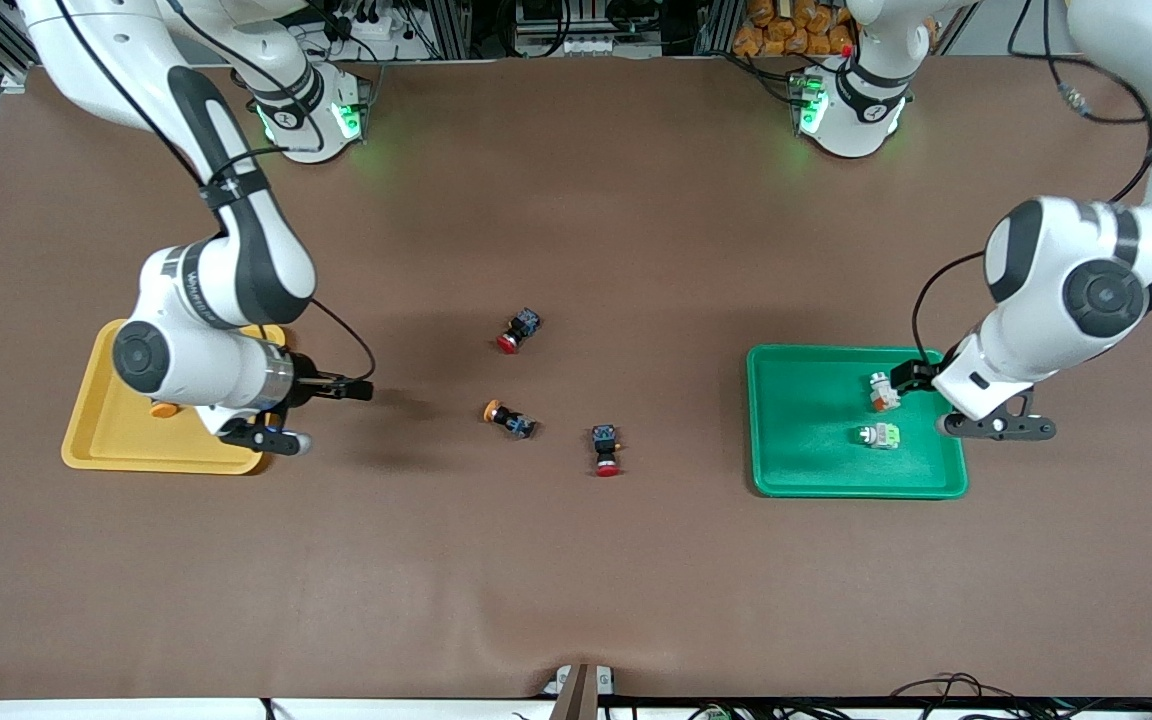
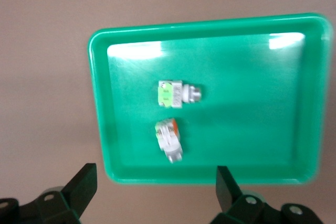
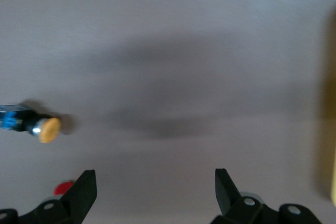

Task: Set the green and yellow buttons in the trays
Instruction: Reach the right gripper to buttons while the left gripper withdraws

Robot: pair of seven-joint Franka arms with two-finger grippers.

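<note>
I see my right gripper (image 1: 361,389), jaws wide and empty, hovering just off the yellow tray (image 1: 106,440), which holds one yellow-capped button (image 1: 164,408). The step I judge to be in hand is fetching the other yellow-capped button (image 1: 509,418) lying mid-table between two red-capped buttons (image 1: 517,330), so I would line the fingers across its black body and stay off the red one (image 1: 605,449) beside it. My left gripper (image 1: 911,376) hangs spread and empty over the green tray (image 1: 804,470), where two whitish buttons (image 2: 169,139) lie near each other.
</note>
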